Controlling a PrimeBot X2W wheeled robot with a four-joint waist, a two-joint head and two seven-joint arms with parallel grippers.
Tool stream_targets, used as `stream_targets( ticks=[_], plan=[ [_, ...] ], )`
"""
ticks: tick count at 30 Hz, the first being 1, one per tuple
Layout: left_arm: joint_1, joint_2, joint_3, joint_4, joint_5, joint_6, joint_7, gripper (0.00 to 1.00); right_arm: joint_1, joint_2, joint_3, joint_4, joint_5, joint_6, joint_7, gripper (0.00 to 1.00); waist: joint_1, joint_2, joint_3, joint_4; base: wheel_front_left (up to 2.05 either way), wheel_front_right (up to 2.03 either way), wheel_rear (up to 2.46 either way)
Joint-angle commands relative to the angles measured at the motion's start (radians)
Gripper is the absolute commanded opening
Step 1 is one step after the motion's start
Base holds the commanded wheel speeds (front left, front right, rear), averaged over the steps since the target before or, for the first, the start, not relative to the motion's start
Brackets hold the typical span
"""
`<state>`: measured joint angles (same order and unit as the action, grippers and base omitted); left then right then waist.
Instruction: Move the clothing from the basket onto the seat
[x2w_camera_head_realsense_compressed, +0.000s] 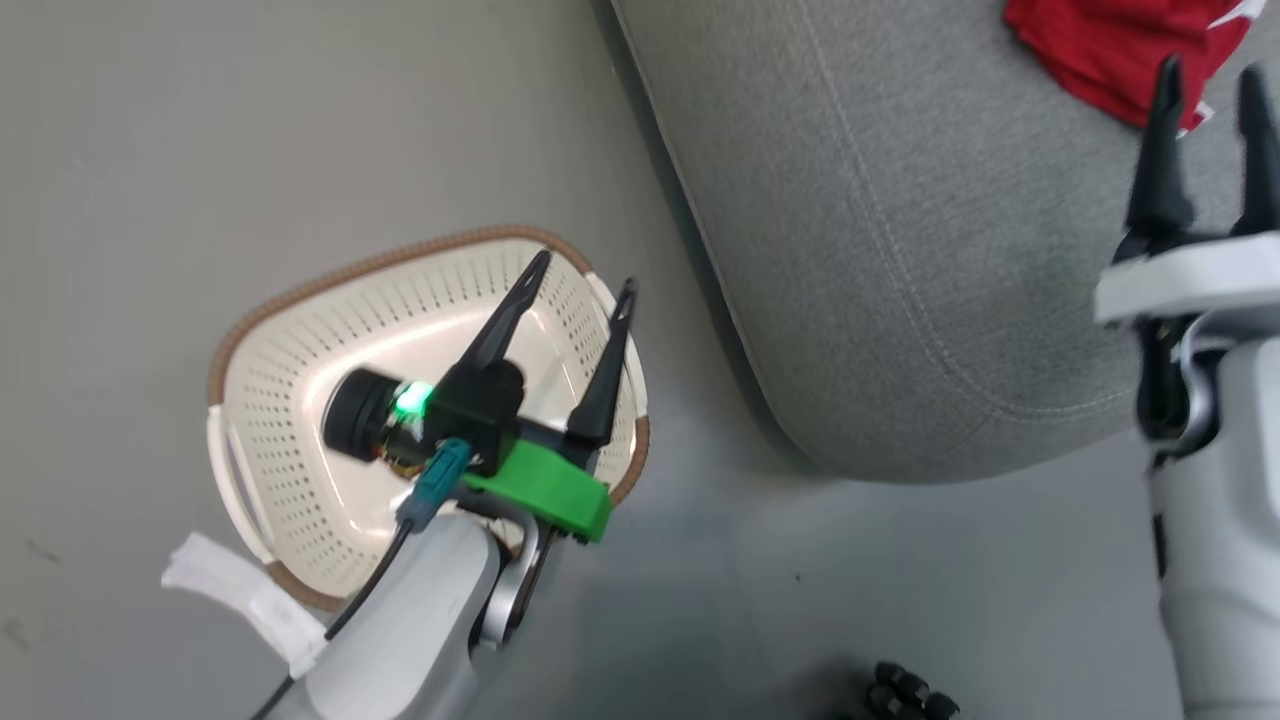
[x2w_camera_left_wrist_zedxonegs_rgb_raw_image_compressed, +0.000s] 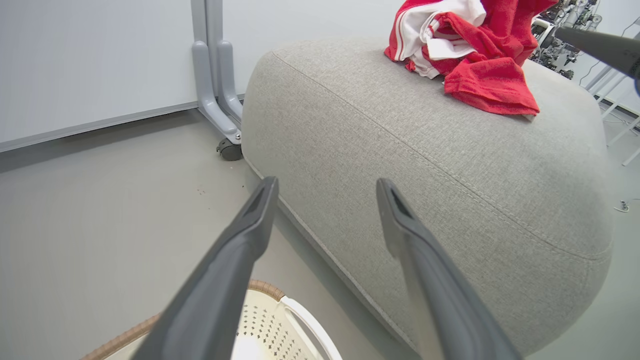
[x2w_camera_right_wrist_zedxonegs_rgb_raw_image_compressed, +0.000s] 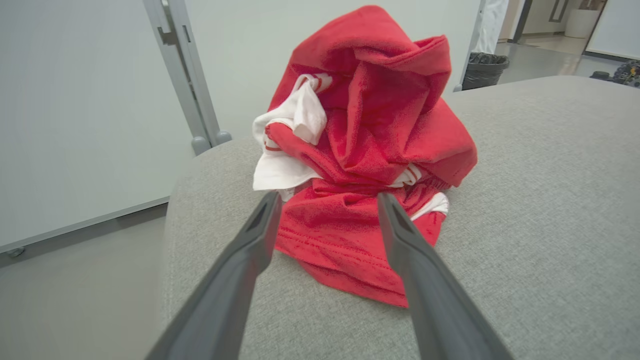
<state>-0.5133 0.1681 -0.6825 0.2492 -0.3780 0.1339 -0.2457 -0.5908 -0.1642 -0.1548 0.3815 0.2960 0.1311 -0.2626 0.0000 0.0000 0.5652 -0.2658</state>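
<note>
The clothing (x2w_camera_right_wrist_zedxonegs_rgb_raw_image_compressed: 365, 150) lies on the seat (x2w_camera_right_wrist_zedxonegs_rgb_raw_image_compressed: 525, 200) in one crumpled red heap, with white trim and panels showing. The basket (x2w_camera_head_realsense_compressed: 300, 330), on the floor beside the seat, shows bare plastic, so the move looks not yet done. Both grippers are spread and hold nothing: the right gripper (x2w_camera_head_realsense_compressed: 1210, 70) by the heap, the left gripper (x2w_camera_head_realsense_compressed: 587, 270) over the basket.

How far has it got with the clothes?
Not far, it seems. The clothing lies heaped on the seat, and the basket shows a bare bottom, though the left arm hides part. The left end effector, over the basket, and the right end effector, by the heap, are open and hold nothing. Most seems left.
</note>
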Motion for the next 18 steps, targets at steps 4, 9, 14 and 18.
stream_targets(
  ticks=[4, 9, 14, 18],
  plan=[
    [0.120, -0.024, 0.065, 0.044, -0.063, 0.006, -0.020, 1.00, 0.159, 0.017, 0.128, -0.044, -0.010, -0.001, -0.003, 1.00, 0.0000, 0.0000, -0.290, 0.078, 0.00, 0.00, 0.00],
    [0.247, -0.055, 0.177, 0.031, -0.053, 0.012, -0.019, 1.00, 0.298, 0.038, 0.262, -0.078, -0.025, -0.001, -0.003, 1.00, 0.0000, 0.0000, -0.408, 0.133, 0.00, 0.00, 0.00],
    [0.363, -0.082, 0.295, -0.017, 0.003, 0.010, -0.019, 1.00, 0.396, 0.047, 0.348, -0.131, -0.062, -0.001, -0.003, 1.00, 0.0000, 0.0000, -0.488, 0.196, 0.00, 0.00, 0.00],
    [0.452, -0.099, 0.393, -0.083, 0.068, -0.007, -0.019, 1.00, 0.453, 0.064, 0.338, -0.192, -0.086, -0.001, -0.003, 1.00, 0.0000, 0.0000, -0.531, 0.244, 0.00, 0.00, 0.00]
  ],
)
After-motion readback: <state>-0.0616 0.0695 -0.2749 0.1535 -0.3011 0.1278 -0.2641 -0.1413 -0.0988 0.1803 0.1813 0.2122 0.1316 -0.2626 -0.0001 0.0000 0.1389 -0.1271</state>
